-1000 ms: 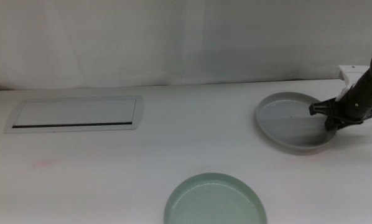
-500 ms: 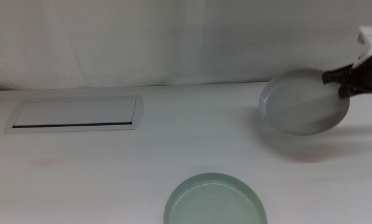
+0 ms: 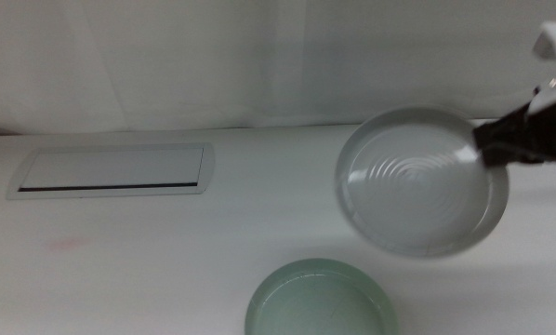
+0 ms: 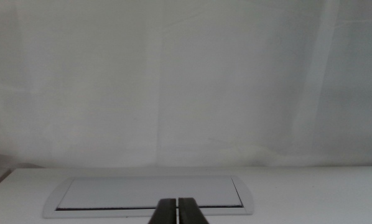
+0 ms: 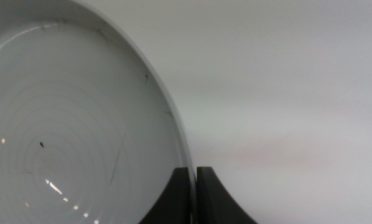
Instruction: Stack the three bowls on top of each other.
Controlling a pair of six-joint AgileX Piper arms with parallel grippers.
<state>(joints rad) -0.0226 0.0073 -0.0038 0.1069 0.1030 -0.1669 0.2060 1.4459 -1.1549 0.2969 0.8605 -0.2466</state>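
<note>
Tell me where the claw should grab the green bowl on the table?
Probably the rim. The green bowl sits flat and open side up, so one jaw can go inside its low rim and one outside, coming from above. The right claw already pinches the grey bowl by its rim that way, on its right side.

Bright, flat, diffuse light; slightly washed out. Faint soft shadow on desk (image 3: 259, 223) under lifted grey bowl (image 3: 417, 181). Small glints inside bowl, wrist view. Mild softness overall, right claw (image 3: 490, 149) blurred.

light grey bowl (image 3: 417, 186), ringed inside; mint green bowl (image 3: 320, 300)
</note>
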